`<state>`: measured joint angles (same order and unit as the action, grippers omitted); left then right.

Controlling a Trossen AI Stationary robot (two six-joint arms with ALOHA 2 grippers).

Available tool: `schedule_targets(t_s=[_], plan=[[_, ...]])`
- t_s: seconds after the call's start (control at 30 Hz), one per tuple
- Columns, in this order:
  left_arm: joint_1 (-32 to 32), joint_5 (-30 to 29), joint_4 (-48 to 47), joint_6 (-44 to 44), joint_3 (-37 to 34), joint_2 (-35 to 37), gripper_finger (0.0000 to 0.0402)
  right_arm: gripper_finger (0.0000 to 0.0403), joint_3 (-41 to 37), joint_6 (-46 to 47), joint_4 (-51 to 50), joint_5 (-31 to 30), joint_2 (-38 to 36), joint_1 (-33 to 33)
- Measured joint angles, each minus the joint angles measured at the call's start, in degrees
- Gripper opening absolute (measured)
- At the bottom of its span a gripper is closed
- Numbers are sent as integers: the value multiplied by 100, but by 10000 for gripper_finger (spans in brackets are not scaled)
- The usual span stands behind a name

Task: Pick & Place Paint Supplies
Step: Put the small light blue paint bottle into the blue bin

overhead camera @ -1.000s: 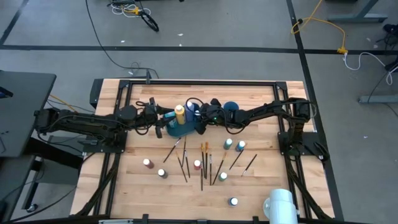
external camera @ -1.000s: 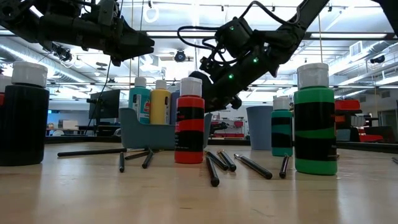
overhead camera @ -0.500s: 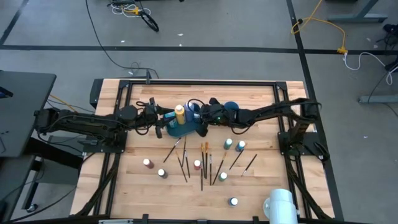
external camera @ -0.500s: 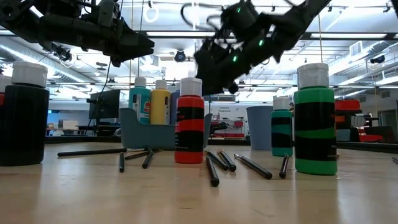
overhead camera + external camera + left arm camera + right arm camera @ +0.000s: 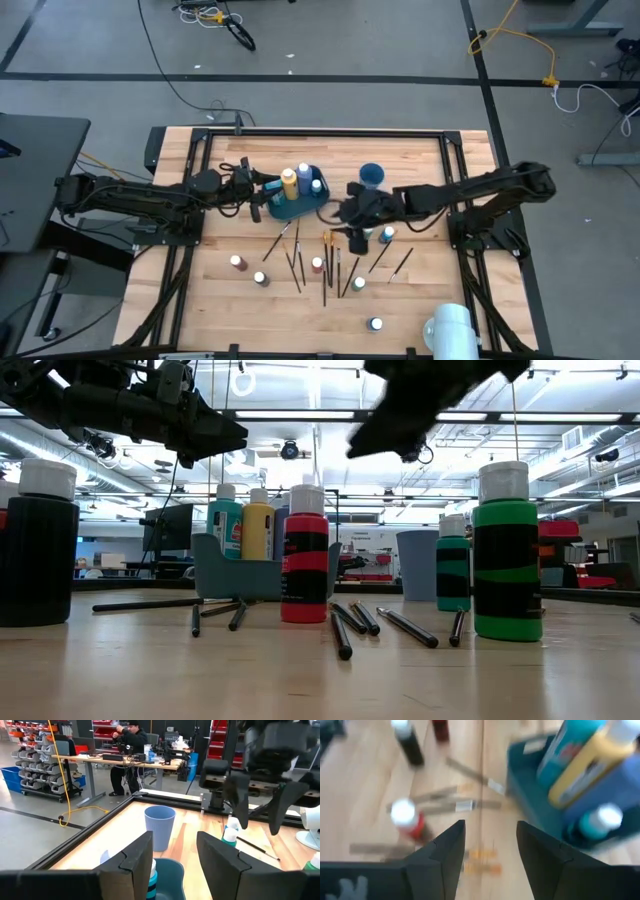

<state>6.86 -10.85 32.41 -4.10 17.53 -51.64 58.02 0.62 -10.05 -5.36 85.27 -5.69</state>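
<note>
The teal bin (image 5: 290,203) holds a yellow bottle (image 5: 289,180) and two teal white-capped bottles (image 5: 316,185), all upright. More bottles stand on the near half of the table: red ones (image 5: 317,265), teal ones (image 5: 367,232), a green one (image 5: 507,555). Thin dark brushes (image 5: 298,262) lie flat among them. My left gripper (image 5: 262,186) hovers open at the bin's left end, its fingers empty in the left wrist view (image 5: 175,860). My right gripper (image 5: 351,213) hangs open and empty (image 5: 487,855) above the table, right of the bin and over the brushes.
A blue cup (image 5: 371,176) stands right of the bin toward the far edge. A white object (image 5: 450,328) sits at the near right corner. A dark metal frame (image 5: 320,133) rims the table. People work at benches (image 5: 127,742) beyond it.
My right gripper has risen out of the bin's right end and swung toward the near right, over the brushes. A white-capped teal bottle now shows upright in the bin where the gripper was. My left arm has kept still.
</note>
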Motion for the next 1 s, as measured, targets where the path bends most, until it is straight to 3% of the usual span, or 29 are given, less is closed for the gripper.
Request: schedule_targets(t_s=[0.3,0.67,0.87,1.0], plan=[[-1,0,1,-9,-1,0,163,181,-7,70,-1955,-27,-9,-100],[1,0,3,-17,-1,0,163,181,-427,337,-1971,-133,-9,-71],[0,0,3,-20,0,0,163,181,-631,335,-1916,-612,-4,-63],[-1,0,3,-20,-1,0,163,180,-636,344,-1902,-585,-4,-58]])
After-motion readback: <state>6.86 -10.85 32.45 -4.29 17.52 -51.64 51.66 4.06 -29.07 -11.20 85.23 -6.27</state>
